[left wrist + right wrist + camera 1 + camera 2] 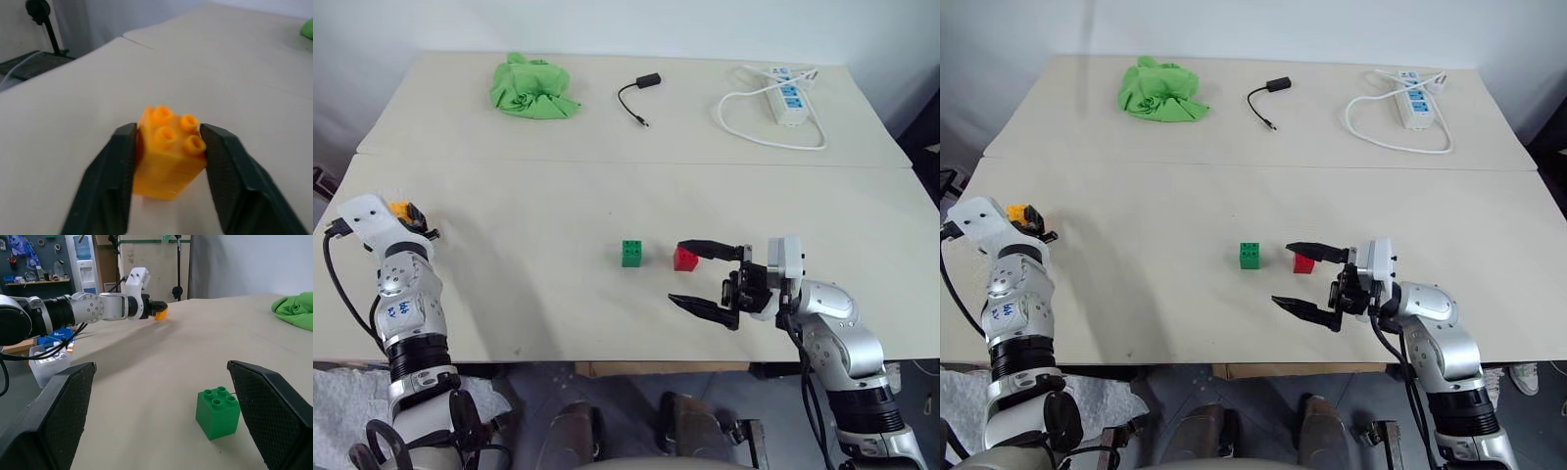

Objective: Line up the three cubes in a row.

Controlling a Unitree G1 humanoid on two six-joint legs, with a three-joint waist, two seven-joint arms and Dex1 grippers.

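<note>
Tabletop (pixel 529 294) of pale beige is spreading across the near part of the scene, with a second matching table (pixel 705 137) butting against its far edge along a straight seam. White wall is rising behind the far table, and the right wrist view is showing a workshop corner with shelves and a water dispenser beyond the table's left end.

Two cubes are lying on the near table. The right gripper (pixel 697 277) is hovering near the front edge with its two black fingers spread wide; the red cube (pixel 684 258) is sitting just beside the farther fingertip, partly hidden by it. The green cube (pixel 632 253) is standing just left of the red one, a small gap between them. Well apart, at the table's left edge, the left gripper (pixel 168 156) is pinching the orange-yellow cube (pixel 168 152) between its fingers, studs facing up.

On the far table one crumpled green cloth (pixel 532 88) is lying at the left, one short black cable (pixel 638 98) in the middle, and one white power strip (pixel 785 98) with its looped cord at the right.
</note>
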